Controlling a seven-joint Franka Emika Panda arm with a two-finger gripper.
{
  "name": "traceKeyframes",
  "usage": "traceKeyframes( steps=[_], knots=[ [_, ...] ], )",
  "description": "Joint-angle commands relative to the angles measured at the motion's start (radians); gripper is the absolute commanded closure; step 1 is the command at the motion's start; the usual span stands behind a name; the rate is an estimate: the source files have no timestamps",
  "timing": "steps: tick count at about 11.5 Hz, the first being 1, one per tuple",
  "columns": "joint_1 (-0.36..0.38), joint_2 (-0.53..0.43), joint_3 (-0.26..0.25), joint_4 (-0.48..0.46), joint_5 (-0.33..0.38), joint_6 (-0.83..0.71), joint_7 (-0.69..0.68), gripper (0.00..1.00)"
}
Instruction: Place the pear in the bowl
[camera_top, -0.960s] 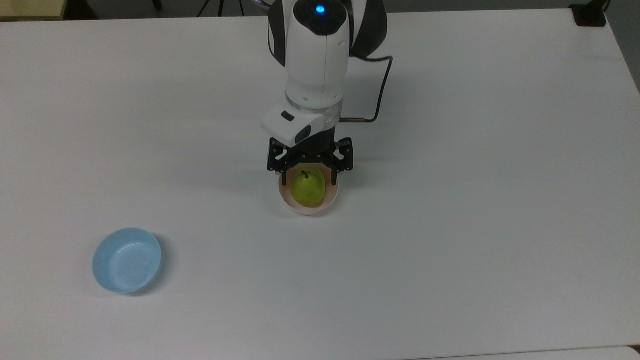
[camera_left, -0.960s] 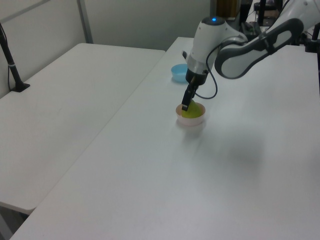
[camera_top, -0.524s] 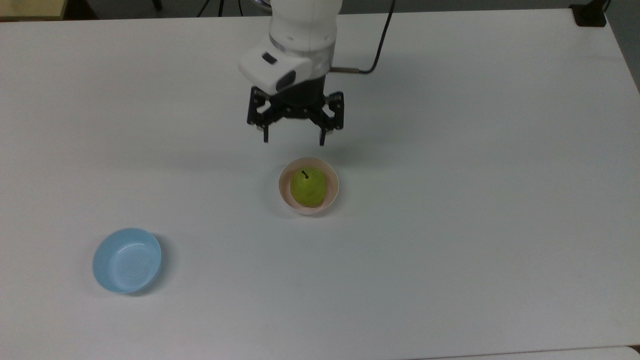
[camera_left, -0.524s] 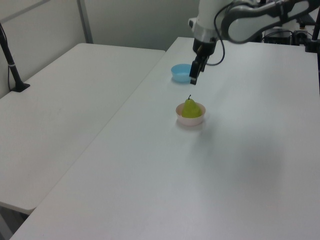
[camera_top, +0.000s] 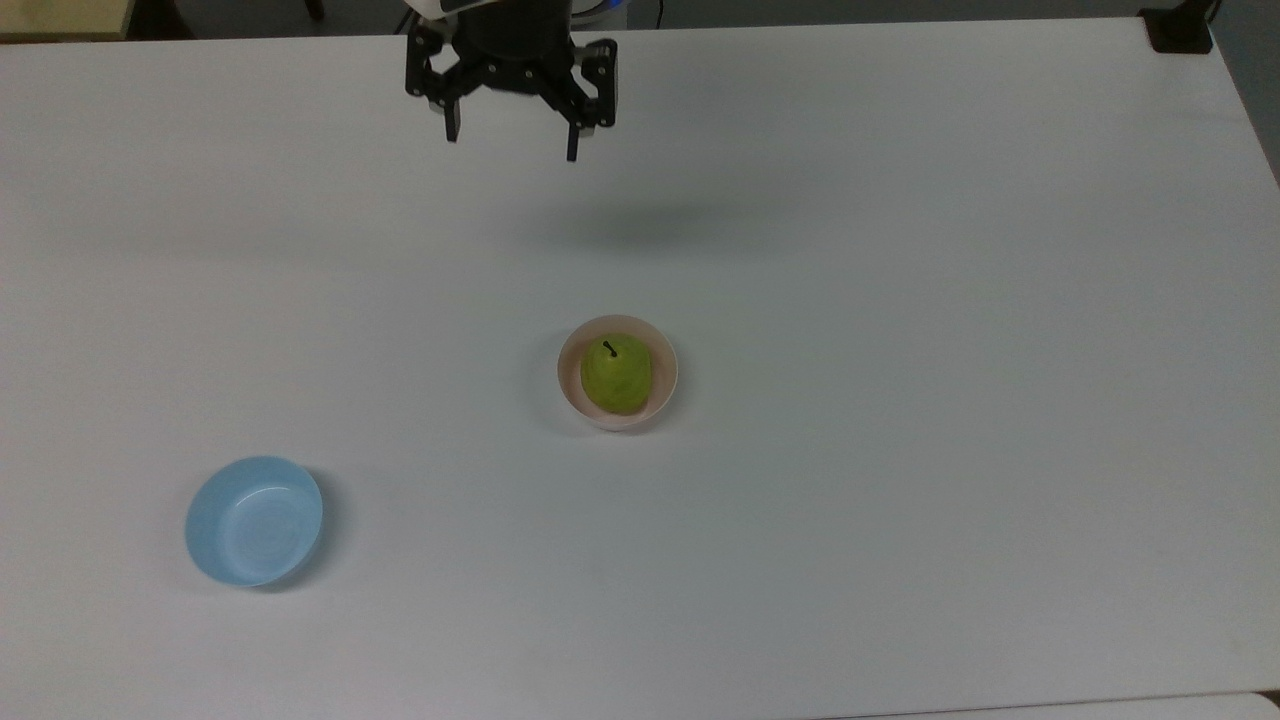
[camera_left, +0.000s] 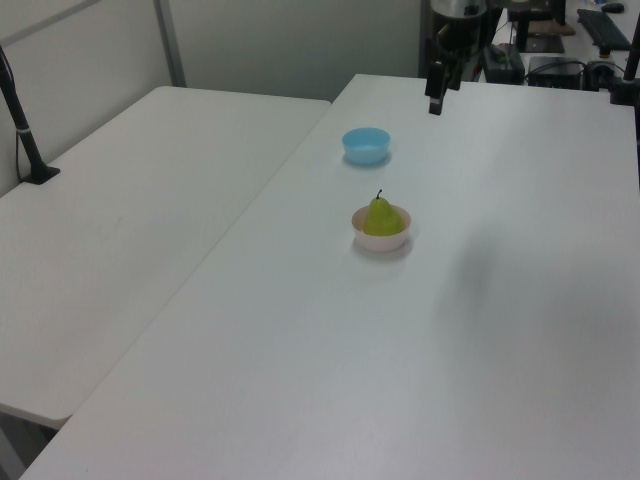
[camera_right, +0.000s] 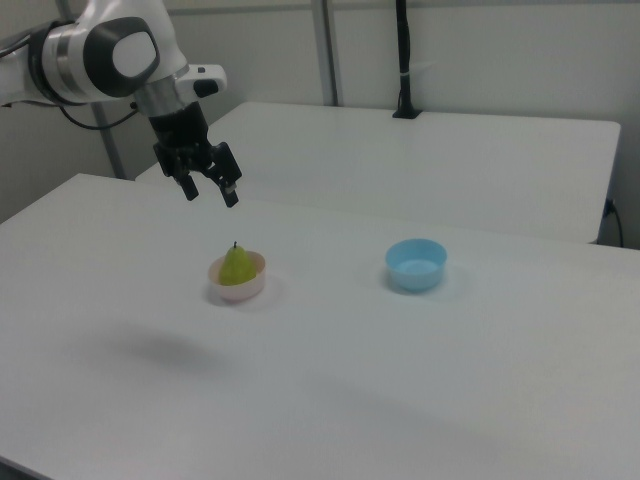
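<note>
The yellow-green pear (camera_top: 617, 375) (camera_left: 381, 217) (camera_right: 236, 266) stands upright with its dark stem up inside the pale pink bowl (camera_top: 664, 388) (camera_left: 381, 242) (camera_right: 238, 291) near the middle of the white table. My gripper (camera_top: 511, 145) (camera_left: 435, 103) (camera_right: 209, 193) hangs open and empty high above the table, well away from the bowl, toward the top edge of the top view.
A light blue bowl (camera_top: 254, 520) (camera_left: 365, 145) (camera_right: 416, 265) sits empty at the top view's lower left. A second white table (camera_left: 130, 200) (camera_right: 430, 150) stands alongside. A black clamp post (camera_right: 404, 60) rises from it.
The gripper let go of the pear in the pink bowl, then rose and drew back toward the top view's upper edge. The pear stays in the bowl.
</note>
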Motion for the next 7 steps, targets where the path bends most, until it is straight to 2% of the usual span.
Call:
traceKeyframes(
  steps=[1, 3, 7],
  knots=[
    [-0.023, -0.061, -0.005, -0.014, 0.048, -0.095, -0.008, 0.00],
    [-0.047, -0.064, -0.005, 0.057, 0.110, -0.205, -0.054, 0.00],
    [-0.047, -0.063, -0.002, 0.075, 0.116, -0.237, -0.058, 0.00]
  ],
)
